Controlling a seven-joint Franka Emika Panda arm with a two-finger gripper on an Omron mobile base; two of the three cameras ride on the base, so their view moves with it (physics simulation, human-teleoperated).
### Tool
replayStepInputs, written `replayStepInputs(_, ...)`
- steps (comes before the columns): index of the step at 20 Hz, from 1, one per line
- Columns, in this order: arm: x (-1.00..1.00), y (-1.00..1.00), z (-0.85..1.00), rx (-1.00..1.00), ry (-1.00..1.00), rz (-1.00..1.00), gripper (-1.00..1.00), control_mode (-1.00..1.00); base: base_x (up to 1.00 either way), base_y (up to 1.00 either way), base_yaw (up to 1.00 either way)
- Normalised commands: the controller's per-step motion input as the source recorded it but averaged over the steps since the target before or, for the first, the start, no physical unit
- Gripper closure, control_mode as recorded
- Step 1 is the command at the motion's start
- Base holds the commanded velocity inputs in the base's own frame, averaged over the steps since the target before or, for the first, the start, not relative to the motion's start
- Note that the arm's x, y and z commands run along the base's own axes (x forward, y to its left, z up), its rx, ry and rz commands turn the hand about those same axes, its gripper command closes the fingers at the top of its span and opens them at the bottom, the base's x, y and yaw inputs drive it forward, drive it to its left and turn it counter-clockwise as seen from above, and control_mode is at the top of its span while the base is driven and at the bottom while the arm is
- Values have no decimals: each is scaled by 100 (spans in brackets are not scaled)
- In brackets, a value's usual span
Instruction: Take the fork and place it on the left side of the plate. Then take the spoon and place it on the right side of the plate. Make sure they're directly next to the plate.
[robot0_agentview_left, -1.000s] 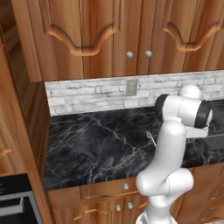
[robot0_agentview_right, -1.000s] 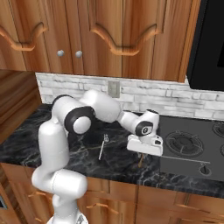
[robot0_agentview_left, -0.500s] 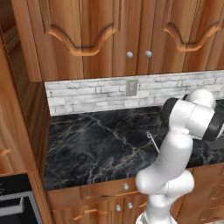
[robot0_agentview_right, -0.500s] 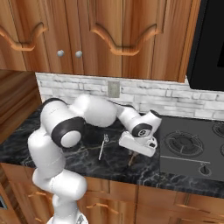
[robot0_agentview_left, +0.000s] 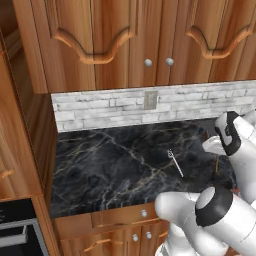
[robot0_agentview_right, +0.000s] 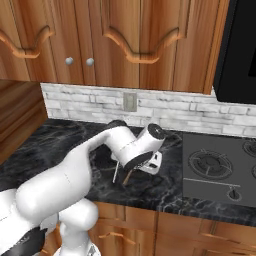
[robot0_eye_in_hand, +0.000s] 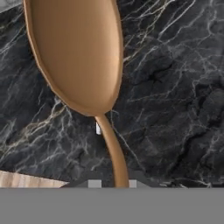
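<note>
Spoon (robot0_eye_in_hand: 74, 52) is hanging in the gripper (robot0_agentview_right: 137, 167), a brown wooden one with a broad oval bowl. The jaws are standing nearly closed, pinching the thin handle, and in the hand view the bowl is pointing away from the fingertips. It is hovering just above the dark marble counter (robot0_agentview_left: 110, 160). From the right base camera the handle is slanting down and to the left from the hand.

The fork (robot0_agentview_left: 175, 162) is lying flat on the counter just left of the hanging spoon, apart from it, with its head pointing toward the far wall. To the right, the black stove (robot0_agentview_right: 215, 170) is sitting level with the counter. Beyond, a pale brick strip is running under the wooden cabinets.

The step in hand appears to be carrying the spoon toward the right side of the plate. With such a narrow pinch on a long handle, the heavy bowl is likely pulling the spoon round in the jaws, so a slow, level carry is looking wise. Lifting a little before travelling is avoiding a scrape along the marble and a knock against the fork. At the plate, lowering until the spoon is resting flat beside the rim, then opening, is looking like the safest finish.
</note>
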Motion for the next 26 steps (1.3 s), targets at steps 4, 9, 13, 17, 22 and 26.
replayStepInputs(4, -78, 28, 98, -25, -19, -37, 100, -100, 0, 0, 0)
replayStepInputs(9, -46, 58, 74, -29, -5, -38, 100, -100, 0, 0, 0)
replayStepInputs(13, -12, 98, 32, -34, -1, -25, 100, -100, 0, 0, 0)
replayStepInputs(17, 0, 96, 0, -28, -4, -14, 100, -100, 0, 0, 0)
replayStepInputs(22, -1, 41, 0, -16, -1, -4, 100, -100, 0, 0, 0)
replayStepInputs(26, -14, 7, 0, -7, -3, 0, 100, -100, 0, 0, 0)
